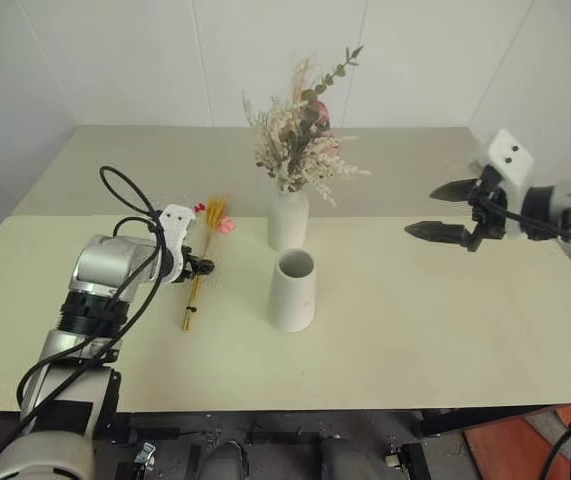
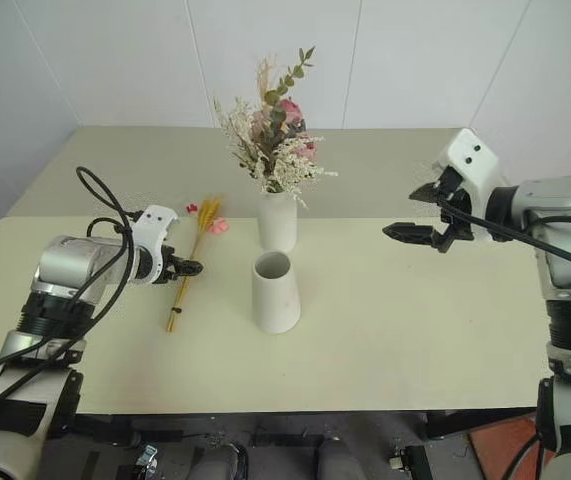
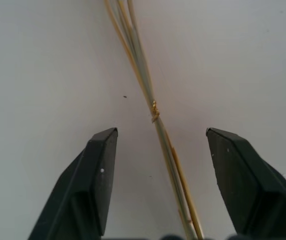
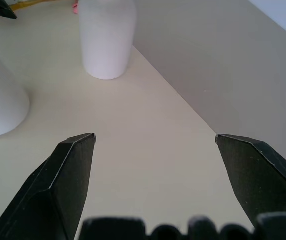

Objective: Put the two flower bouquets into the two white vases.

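Left gripper (image 3: 155, 175) is hovering spread over the thin bundle (image 1: 203, 262), stalks running between its fingers (image 3: 98, 180) but not yet pinched, lying flat on the bench (image 1: 445, 340) just left of the cone vase (image 1: 293, 290); risk is the slim stalks slipping or splaying if the jaws are closing off the tie, or fingertips jamming on the bench. Bundle's long axis is running near-to-far, cut ends toward the robot, blooms pointing away. Further back the bushy bunch (image 1: 300, 125) is standing upright in the bottle vase (image 1: 288, 220), right gripper (image 1: 443, 211) hanging wide open, empty, well apart.
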Tool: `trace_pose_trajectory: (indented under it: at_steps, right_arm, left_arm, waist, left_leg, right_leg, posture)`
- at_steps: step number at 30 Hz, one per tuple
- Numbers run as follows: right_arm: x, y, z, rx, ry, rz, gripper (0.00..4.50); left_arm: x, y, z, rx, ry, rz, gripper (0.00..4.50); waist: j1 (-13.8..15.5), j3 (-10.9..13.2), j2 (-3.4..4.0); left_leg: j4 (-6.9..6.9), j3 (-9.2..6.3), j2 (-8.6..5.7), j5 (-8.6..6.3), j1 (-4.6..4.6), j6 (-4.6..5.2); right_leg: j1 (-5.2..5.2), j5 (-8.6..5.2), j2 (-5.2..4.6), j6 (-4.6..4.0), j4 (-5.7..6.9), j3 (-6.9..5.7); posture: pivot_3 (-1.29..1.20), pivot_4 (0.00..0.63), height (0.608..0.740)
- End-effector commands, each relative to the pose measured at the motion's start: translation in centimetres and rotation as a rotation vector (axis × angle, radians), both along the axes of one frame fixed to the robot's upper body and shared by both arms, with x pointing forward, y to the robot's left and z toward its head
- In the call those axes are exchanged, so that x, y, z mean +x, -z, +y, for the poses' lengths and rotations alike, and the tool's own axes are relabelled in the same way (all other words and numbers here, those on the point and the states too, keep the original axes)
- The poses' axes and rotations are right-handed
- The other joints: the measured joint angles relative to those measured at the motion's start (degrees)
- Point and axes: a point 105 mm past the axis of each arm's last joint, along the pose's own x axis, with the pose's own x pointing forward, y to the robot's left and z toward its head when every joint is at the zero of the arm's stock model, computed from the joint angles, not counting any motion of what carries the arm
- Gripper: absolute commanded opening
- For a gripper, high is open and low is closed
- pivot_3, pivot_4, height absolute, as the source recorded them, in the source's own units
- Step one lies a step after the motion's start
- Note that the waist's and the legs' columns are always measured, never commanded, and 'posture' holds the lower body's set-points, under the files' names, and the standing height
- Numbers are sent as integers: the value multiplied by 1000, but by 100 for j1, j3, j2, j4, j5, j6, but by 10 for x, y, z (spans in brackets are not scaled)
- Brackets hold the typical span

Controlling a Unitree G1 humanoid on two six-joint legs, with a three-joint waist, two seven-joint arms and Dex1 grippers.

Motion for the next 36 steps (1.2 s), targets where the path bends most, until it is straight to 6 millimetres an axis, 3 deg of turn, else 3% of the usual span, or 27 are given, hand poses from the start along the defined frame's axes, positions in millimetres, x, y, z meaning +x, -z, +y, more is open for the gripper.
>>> trace_pose_trajectory:
  at_steps: [1,6,12,15,17,19,22,27,31,36]
  right_arm:
    - [-10,-15,-4,9,14,-55,4500]
    - [-21,-16,-5,27,18,-45,4500]
    - [-65,-18,1,39,-166,-30,4500]
    - [-88,-23,3,56,-244,-65,4500]
    - [-100,-28,1,75,-264,-83,4500]
    - [-109,-30,-2,95,-268,-96,4500]
    - [-117,-25,-4,123,-245,-83,4500]
    - [-122,-5,1,142,-219,-62,4500]
    - [-119,4,6,186,-172,-76,4500]
    - [-120,10,8,205,-130,-103,4500]
  left_arm:
    - [4,-9,-3,-10,10,-16,1849]
    - [10,0,-2,-8,-1,-3,178]
    - [22,-3,4,-20,-48,-95,38]
    - [36,-46,3,-131,-99,-388,38]
    - [32,-84,1,-268,-83,-601,38]
    - [13,-119,-11,-443,44,-740,38]
    - [-30,-176,-30,-785,307,-938,38]
    - [-71,-218,-44,-1101,620,-1027,38]
    - [-72,-220,-61,-1229,734,-977,38]
    - [-62,-199,-91,-1288,801,-876,38]
  waist:
    - [-2,0,0]
    - [-9,0,0]
    - [53,-1,-1]
    - [84,0,-1]
    - [100,0,-2]
    - [112,1,-3]
    - [147,1,-3]
    - [154,-2,-5]
    - [154,-2,-6]
    - [159,-3,-7]
  left_leg:
    - [2,0,0,0,2,0]
    - [2,1,1,0,4,0]
    - [6,-4,-3,0,4,0]
    - [15,-5,-2,0,3,1]
    - [19,-5,0,0,0,1]
    - [20,-4,1,-1,-4,0]
    - [24,-3,0,-1,-5,0]
    - [52,-6,3,-2,7,2]
    - [69,-4,-4,-1,11,2]
    - [70,-9,-4,-2,16,2]
  right_leg:
    - [1,0,0,0,2,0]
    - [2,-1,2,1,4,1]
    - [11,-2,-1,3,0,-3]
    - [12,0,-1,5,2,-3]
    - [12,1,-2,6,1,-3]
    - [11,2,-3,6,1,-3]
    - [13,3,-4,7,1,-3]
    - [39,3,1,18,5,-8]
    - [54,0,-1,47,2,-4]
    - [69,1,0,46,-7,-7]
  posture:
    - [0,150,740]
    - [0,150,740]
    - [0,150,740]
    - [0,150,740]
    - [0,150,740]
    - [0,150,740]
    - [0,150,740]
    - [0,150,740]
    - [0,150,740]
    - [0,150,740]
